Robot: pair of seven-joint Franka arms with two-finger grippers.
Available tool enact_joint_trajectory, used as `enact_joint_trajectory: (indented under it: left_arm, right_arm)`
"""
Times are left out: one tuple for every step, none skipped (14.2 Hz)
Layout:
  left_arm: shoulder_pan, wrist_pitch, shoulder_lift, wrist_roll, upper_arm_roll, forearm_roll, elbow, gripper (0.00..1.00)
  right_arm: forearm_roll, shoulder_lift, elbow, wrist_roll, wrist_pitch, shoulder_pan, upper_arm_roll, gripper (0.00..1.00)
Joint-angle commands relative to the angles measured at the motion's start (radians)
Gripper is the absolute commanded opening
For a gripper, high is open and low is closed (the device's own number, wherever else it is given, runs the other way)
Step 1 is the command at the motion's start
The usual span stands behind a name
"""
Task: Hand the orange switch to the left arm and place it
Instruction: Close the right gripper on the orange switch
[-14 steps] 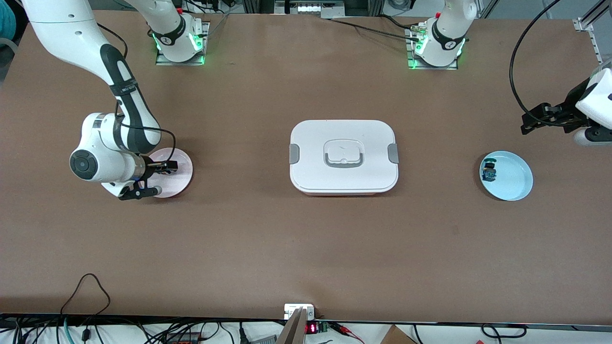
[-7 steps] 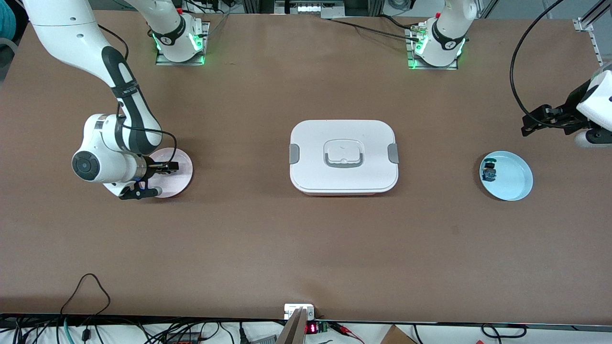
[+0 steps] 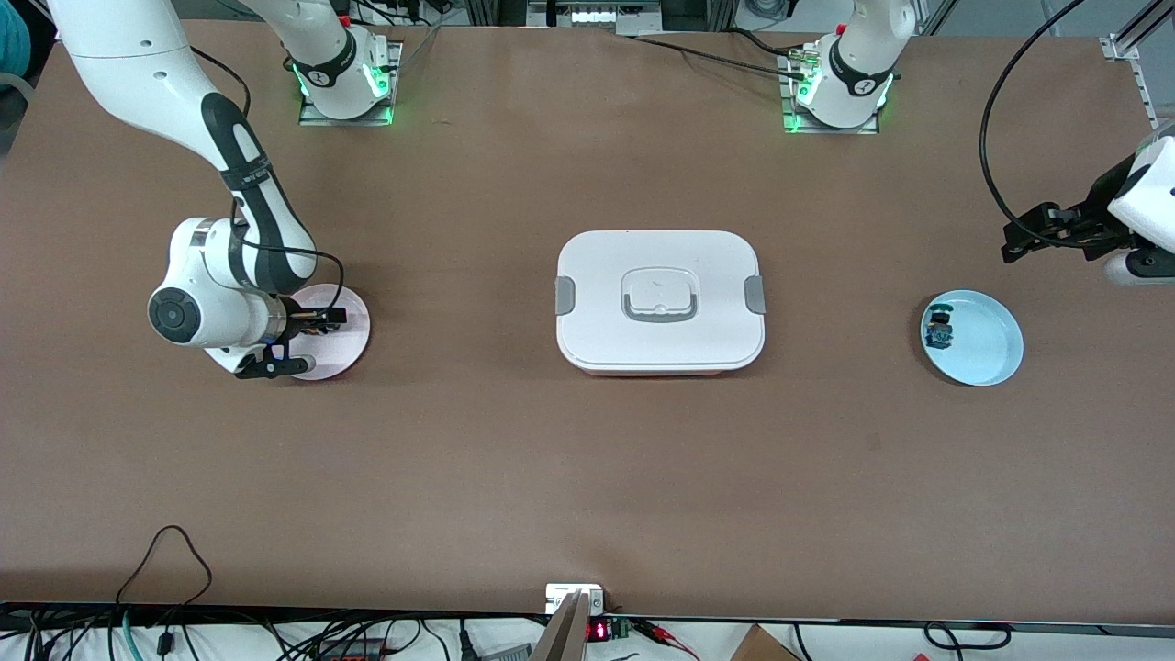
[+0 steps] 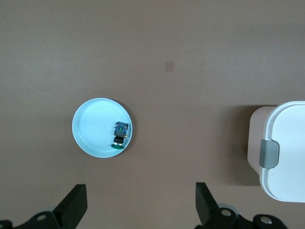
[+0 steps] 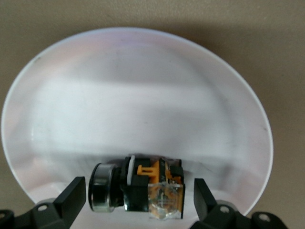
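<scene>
The orange switch (image 5: 143, 188) lies on its side in a pale pink plate (image 5: 133, 95), black body with orange parts and a round metal-rimmed end. My right gripper (image 5: 138, 198) is open, low over the plate, one finger on each side of the switch with small gaps. In the front view the right gripper (image 3: 317, 319) hides the switch on the pink plate (image 3: 347, 338). The white box (image 3: 659, 298) sits mid-table. My left gripper (image 3: 1019, 234) is open and empty in the air at the left arm's end; it shows in the left wrist view (image 4: 140, 202).
A light blue plate (image 3: 987, 344) holds a small blue-green and black component (image 3: 938, 330) toward the left arm's end; both show in the left wrist view, plate (image 4: 93, 129) and component (image 4: 120, 134). The box's corner (image 4: 286, 152) also shows there.
My right arm's wrist has shifted slightly toward the box, with the gripper staying over the pink plate. The left arm has barely moved.
</scene>
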Motion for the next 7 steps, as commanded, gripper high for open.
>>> enact_joint_trajectory:
  left_arm:
    - [-0.001, -0.025, 0.018, 0.011, -0.001, -0.007, 0.037, 1.00]
    - [-0.001, -0.025, 0.018, 0.011, -0.001, -0.007, 0.037, 1.00]
    - [-0.001, -0.024, 0.018, 0.011, -0.001, -0.007, 0.037, 1.00]
    - [-0.001, -0.025, 0.018, 0.011, -0.001, -0.007, 0.037, 1.00]
    - [-0.001, -0.025, 0.018, 0.011, -0.001, -0.007, 0.037, 1.00]
    - [-0.001, -0.025, 0.018, 0.011, -0.001, -0.007, 0.037, 1.00]
    - [-0.001, -0.025, 0.018, 0.011, -0.001, -0.007, 0.037, 1.00]
  right_arm:
    - [0.011, -0.016, -0.022, 0.007, 0.016, 0.002, 0.001, 0.59]
    - [0.012, -0.019, -0.022, 0.007, 0.012, -0.003, 0.001, 0.32]
    - [0.012, -0.028, -0.019, 0.015, 0.011, -0.004, 0.001, 0.21]
    - [0.015, -0.036, -0.010, 0.012, 0.009, -0.006, 0.001, 0.13]
    - [0.015, -0.048, -0.004, 0.012, -0.001, -0.006, 0.001, 0.10]
    - [0.015, -0.057, 0.015, 0.010, -0.029, -0.006, 0.001, 0.09]
    - [0.017, -0.068, 0.035, 0.010, -0.059, -0.006, 0.001, 0.09]
